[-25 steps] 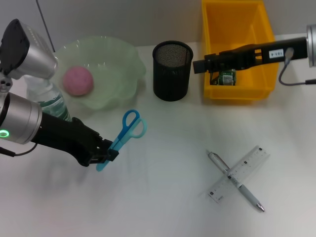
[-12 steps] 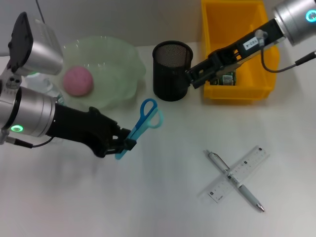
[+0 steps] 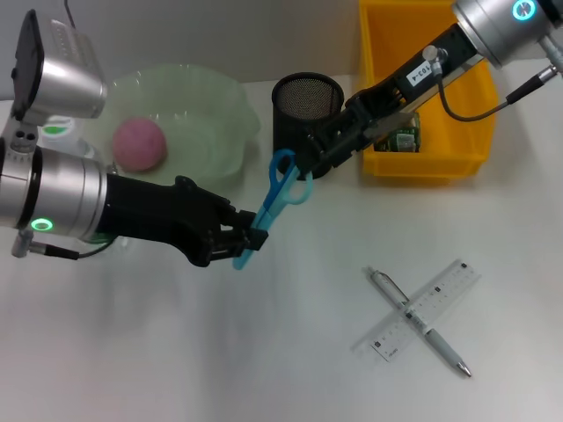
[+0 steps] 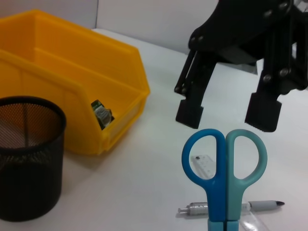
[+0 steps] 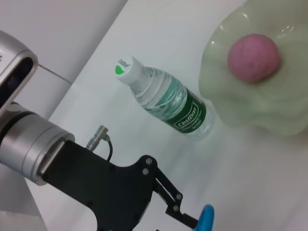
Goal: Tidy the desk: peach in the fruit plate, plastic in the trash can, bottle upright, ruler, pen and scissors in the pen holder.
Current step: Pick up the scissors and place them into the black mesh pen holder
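Note:
My left gripper point(image 3: 247, 237) is shut on the blade end of the blue scissors point(image 3: 283, 182) and holds them off the table, handles up. In the left wrist view the scissors' handles point(image 4: 224, 159) sit just below my right gripper point(image 4: 226, 114), which is open with its fingers spread above the two loops. My right gripper point(image 3: 306, 164) hangs in front of the black mesh pen holder point(image 3: 306, 95). The pink peach point(image 3: 139, 144) lies in the green fruit plate point(image 3: 220, 114). The bottle point(image 5: 166, 103) stands beside the plate. Ruler point(image 3: 428, 306) and pen point(image 3: 422, 325) lie crossed on the table.
The yellow bin point(image 3: 464, 105) stands at the back right with a small plastic piece point(image 3: 405, 139) inside. My right arm reaches across the bin's front to the pen holder. The left arm's body covers most of the bottle in the head view.
My left gripper has carried the scissors to the right, toward the pen holder. My right gripper has left the yellow bin and swung left to the scissors' handles.

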